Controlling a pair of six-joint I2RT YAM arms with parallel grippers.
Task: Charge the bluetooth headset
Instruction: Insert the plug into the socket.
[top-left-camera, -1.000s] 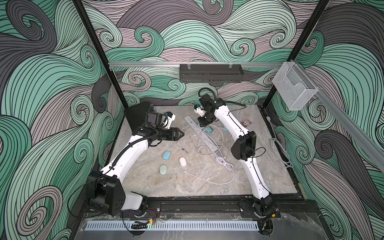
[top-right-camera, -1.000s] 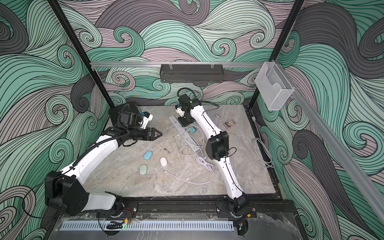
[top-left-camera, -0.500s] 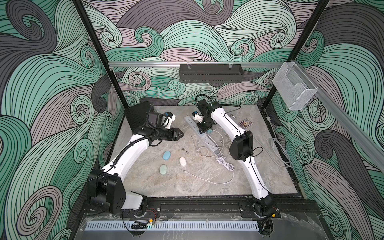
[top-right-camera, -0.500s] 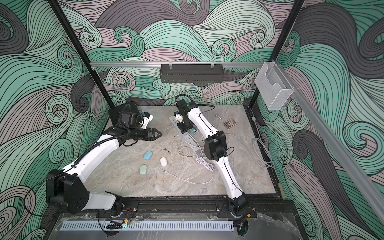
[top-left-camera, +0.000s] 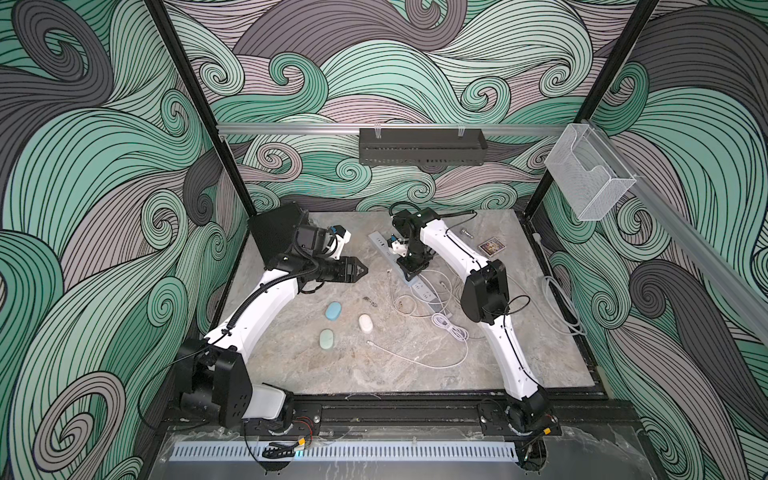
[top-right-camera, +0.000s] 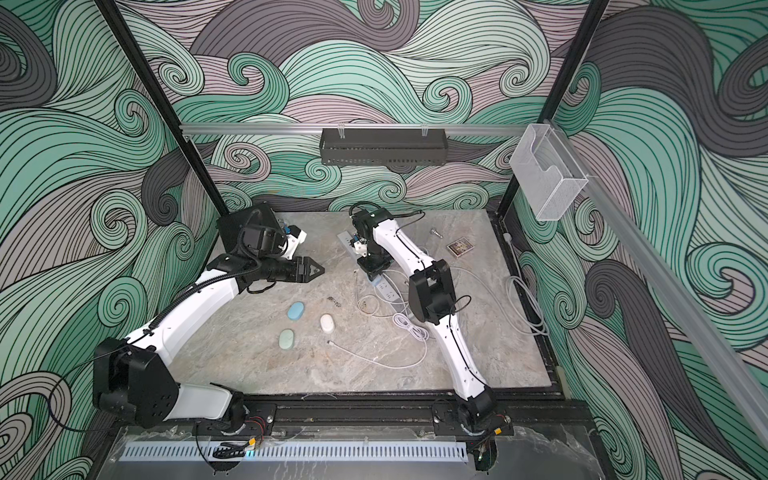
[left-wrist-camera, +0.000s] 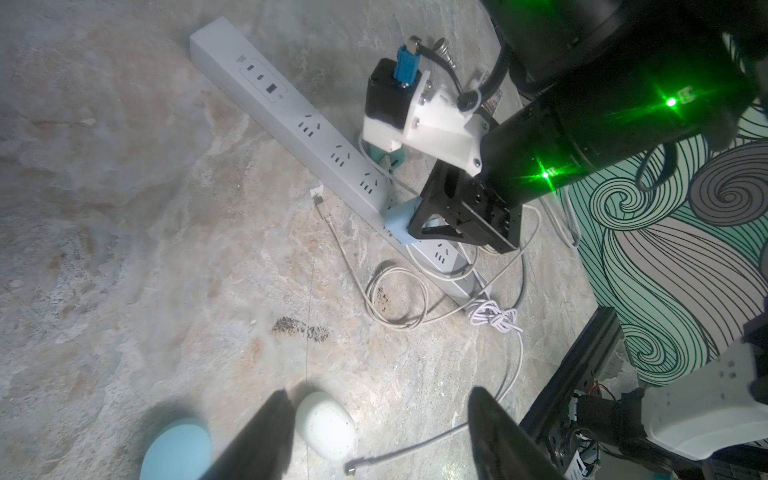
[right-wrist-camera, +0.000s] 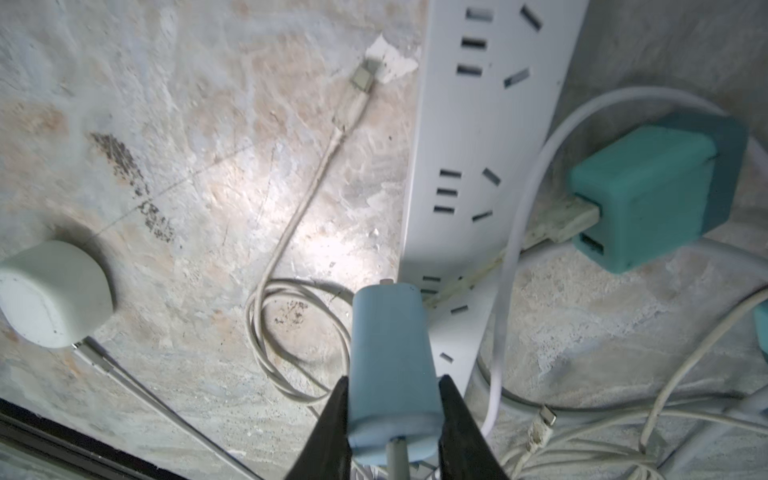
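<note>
Three oval bluetooth headset cases lie left of centre in both top views: blue (top-left-camera: 333, 311), white (top-left-camera: 366, 323) and green (top-left-camera: 327, 338). My right gripper (right-wrist-camera: 395, 379) is shut on a light blue charger adapter (right-wrist-camera: 390, 340) with a cable coming out of its back. The adapter's front end sits at the edge of the white power strip (right-wrist-camera: 478, 124); I cannot tell whether it is plugged in. My left gripper (left-wrist-camera: 380, 395) hangs open and empty above the white case (left-wrist-camera: 326, 424), left of the strip (top-left-camera: 379, 241).
A teal adapter (right-wrist-camera: 648, 195) with a cable lies beside the strip. Loose white cables (top-left-camera: 451, 330) coil around the strip's near end, and one cable end (left-wrist-camera: 351, 470) lies close to the white case. A small card (top-left-camera: 490, 247) and a metal plug (top-left-camera: 466, 232) lie at the back right.
My right gripper has come down along the power strip toward its near end, carrying the light blue adapter. The left arm has barely moved.
</note>
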